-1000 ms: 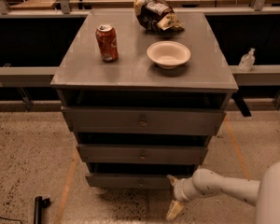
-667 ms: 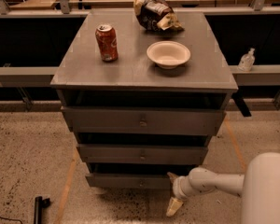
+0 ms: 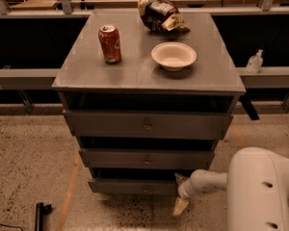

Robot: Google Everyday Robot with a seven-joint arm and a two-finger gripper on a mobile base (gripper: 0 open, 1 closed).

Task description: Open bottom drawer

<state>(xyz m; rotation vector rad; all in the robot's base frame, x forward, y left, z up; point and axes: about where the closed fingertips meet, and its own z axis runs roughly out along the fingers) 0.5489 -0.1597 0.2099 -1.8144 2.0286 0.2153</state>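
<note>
The bottom drawer [image 3: 130,186] is the lowest of three grey drawer fronts on the cabinet, with a small round knob [image 3: 145,189] at its centre. My gripper [image 3: 179,192] is at the drawer's right end, low near the floor, to the right of the knob. Its fingers stand apart: one tan fingertip [image 3: 179,177] is by the drawer's top right corner, and the other points down at the floor. It holds nothing. The white arm [image 3: 262,191] fills the lower right corner.
On the cabinet top [image 3: 86,71] stand a red soda can [image 3: 110,43], a white bowl [image 3: 174,56] and a crumpled chip bag [image 3: 159,11]. A small bottle [image 3: 254,61] sits on the rail at right. A black object [image 3: 39,214] lies on the floor at left.
The arm's large white link has swung further into view at the lower right. The gripper has shifted slightly down and left along the bottom drawer's right end. The drawers look unmoved.
</note>
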